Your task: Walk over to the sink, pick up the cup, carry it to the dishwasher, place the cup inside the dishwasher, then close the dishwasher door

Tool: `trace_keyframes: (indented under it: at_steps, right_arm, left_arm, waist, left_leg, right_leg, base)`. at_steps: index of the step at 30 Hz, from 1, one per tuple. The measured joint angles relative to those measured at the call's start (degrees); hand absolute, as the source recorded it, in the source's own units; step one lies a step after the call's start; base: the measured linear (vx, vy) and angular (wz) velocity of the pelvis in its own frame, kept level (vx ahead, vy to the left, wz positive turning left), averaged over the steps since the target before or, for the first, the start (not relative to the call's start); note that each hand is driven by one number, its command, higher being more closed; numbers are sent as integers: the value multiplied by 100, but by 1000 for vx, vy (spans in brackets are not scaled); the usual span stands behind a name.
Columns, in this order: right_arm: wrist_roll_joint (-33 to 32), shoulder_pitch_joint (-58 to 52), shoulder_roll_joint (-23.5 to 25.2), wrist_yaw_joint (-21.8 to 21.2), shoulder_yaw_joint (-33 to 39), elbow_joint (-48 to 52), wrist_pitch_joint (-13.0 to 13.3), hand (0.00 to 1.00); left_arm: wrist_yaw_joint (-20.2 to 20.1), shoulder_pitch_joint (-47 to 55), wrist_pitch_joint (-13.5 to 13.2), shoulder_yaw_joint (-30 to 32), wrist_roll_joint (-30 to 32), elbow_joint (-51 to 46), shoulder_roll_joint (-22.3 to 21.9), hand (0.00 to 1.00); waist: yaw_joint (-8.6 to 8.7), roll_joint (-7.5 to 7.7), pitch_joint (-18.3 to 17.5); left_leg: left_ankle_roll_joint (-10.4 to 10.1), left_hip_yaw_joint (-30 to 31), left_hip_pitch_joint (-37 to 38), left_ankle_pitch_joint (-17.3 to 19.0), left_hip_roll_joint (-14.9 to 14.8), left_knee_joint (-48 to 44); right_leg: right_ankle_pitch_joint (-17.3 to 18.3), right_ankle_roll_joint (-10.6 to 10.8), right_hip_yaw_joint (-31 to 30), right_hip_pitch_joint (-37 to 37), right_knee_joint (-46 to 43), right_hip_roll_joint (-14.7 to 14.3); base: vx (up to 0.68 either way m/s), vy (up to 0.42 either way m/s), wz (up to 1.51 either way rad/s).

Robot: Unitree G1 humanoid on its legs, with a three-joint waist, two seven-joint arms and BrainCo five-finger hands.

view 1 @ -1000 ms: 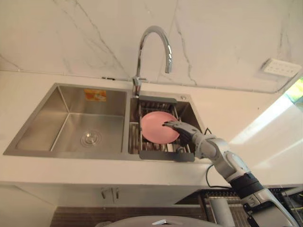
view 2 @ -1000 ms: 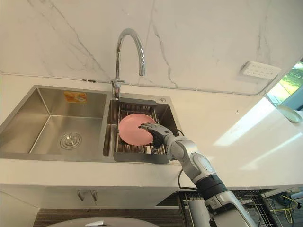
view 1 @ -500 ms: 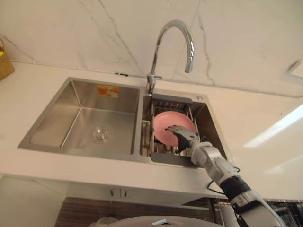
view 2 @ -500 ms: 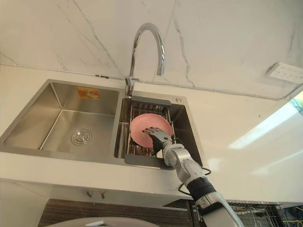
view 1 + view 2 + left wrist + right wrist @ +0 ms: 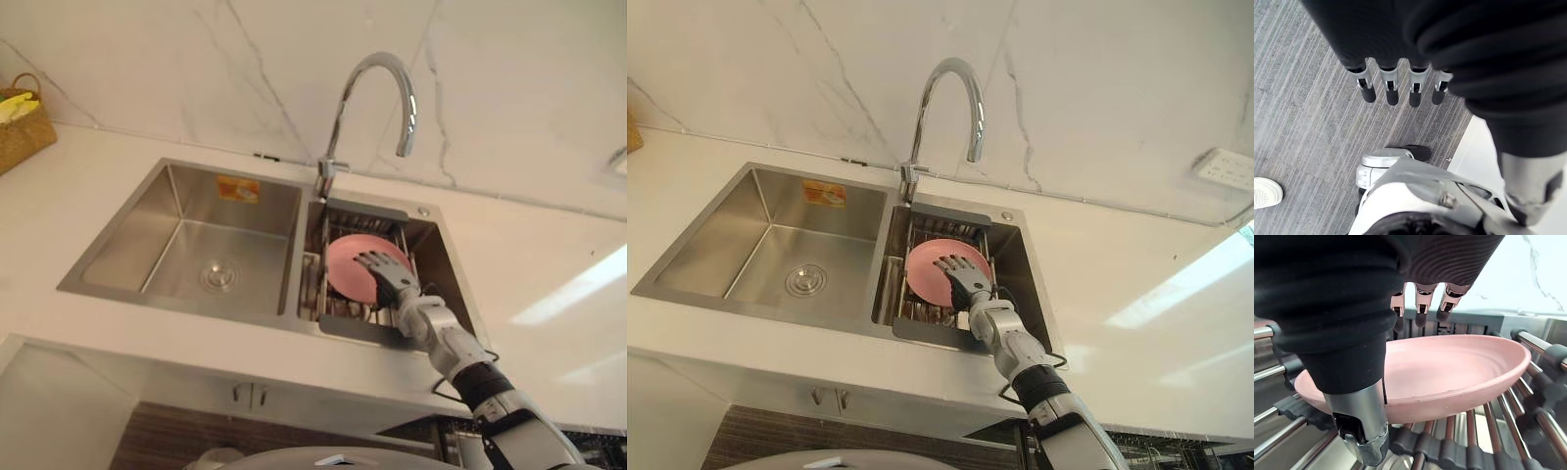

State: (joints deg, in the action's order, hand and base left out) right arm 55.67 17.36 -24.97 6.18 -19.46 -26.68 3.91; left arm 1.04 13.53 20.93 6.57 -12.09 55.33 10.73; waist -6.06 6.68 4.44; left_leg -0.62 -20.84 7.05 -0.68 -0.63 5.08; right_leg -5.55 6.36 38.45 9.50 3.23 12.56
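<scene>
Right hand (image 5: 387, 279), straight-fingered, hovers over the pink plate (image 5: 345, 269) mid-frame; we judge pickup is underway, next needing a rim grip.

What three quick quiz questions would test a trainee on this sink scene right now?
1. True or false: the pink dish rests on the wire rack in the right basin.
2. Fill in: the left hand hangs over the ___, fingers straight.
3. The right hand is: A) on the tap; B) over the dish, fingers straight; C) in the left basin.
Key: 1 true; 2 floor; 3 B.
</scene>
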Motion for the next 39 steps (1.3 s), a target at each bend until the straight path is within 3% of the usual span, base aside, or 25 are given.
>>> trace_keyframes:
  at_steps: [4,8,15,16,25,39]
  right_arm:
    - [-15,0,1,492,17,-89,257,0]
    - [-13,-47,-2,709,29,-91,448,0]
    - [-22,-82,7,1029,166,-73,478,0]
    - [-21,-79,7,1045,178,-73,458,100]
    - [-25,-77,21,1149,179,-160,58,100]
    - [143,-14,26,1405,177,-379,98,100]
  left_arm:
    - [1,17,0,1,127,-66,1,0]
    - [6,3,-24,0,236,-79,-2,0]
    - [11,-16,-68,-7,235,-80,-151,0]
    - [16,-12,-80,-7,235,-81,-159,0]
    - [16,23,-85,-13,254,-78,-172,0]
    - [16,23,-131,-17,345,-76,-164,0]
  waist:
    - [-11,20,12]
    - [2,10,27]
    - [-9,-240,195]
    - [-21,-250,197]
    - [-36,-246,203]
    - [-36,-243,219]
  left_leg:
    - [-9,33,-3,23,65,-1]
    - [12,46,3,6,82,-2]
    - [0,68,12,-36,30,0]
    - [-7,77,10,-51,20,0]
    - [-43,195,-11,-64,13,2]
    - [8,229,-33,-138,7,2]
  right_leg:
    - [4,9,-5,18,-10,42]
    - [-8,29,-7,17,-29,40]
    - [-6,28,4,20,-56,6]
    - [-1,31,14,23,-58,-6]
    - [78,9,127,66,-102,16]
    - [81,2,150,62,-104,3]
  base:
    - [72,9,6]
    - [70,-16,2]
    - [10,-13,1]
    - [-21,-30,2]
    - [-22,-16,7]
    - [5,-4,0]
